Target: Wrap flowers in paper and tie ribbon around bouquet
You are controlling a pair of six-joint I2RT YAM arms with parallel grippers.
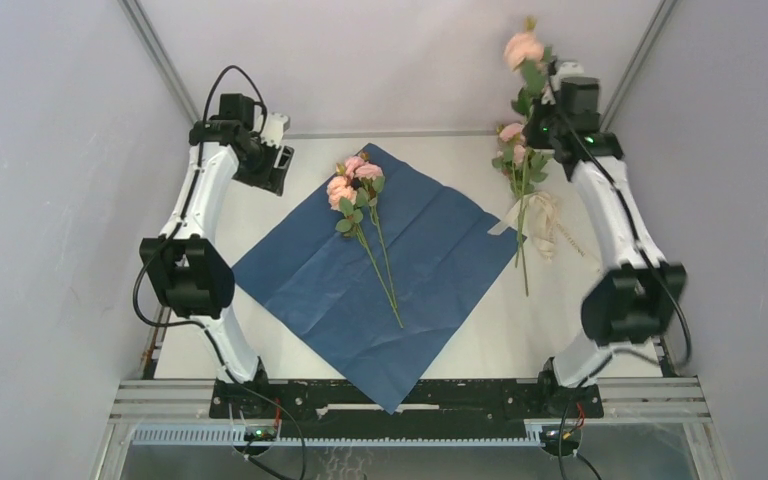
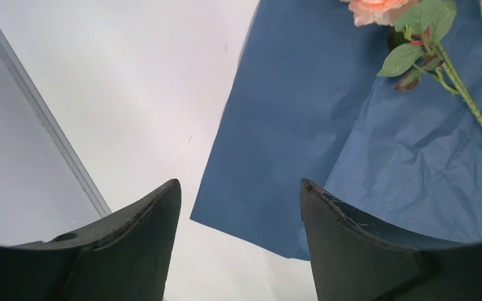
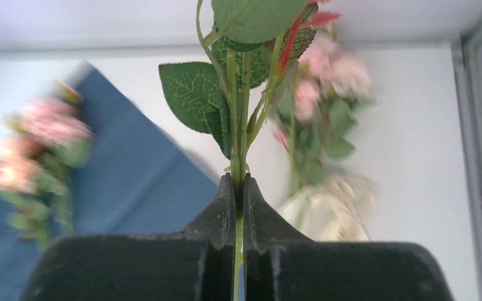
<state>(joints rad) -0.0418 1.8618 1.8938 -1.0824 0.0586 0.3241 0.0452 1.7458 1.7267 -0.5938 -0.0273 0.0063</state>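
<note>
The dark blue paper lies flat as a diamond in the middle of the table. Pink flowers rest on its far corner, their stems running toward me. My right gripper is raised at the far right and shut on the green stem of one flower, whose bloom stands above it. Another pink flower lies on the table below, beside the cream ribbon. My left gripper hovers open over the paper's left edge, holding nothing. No bouquet is in view.
Grey walls and a metal frame enclose the white table on three sides. The paper's near corner overhangs the front rail between the two arm bases.
</note>
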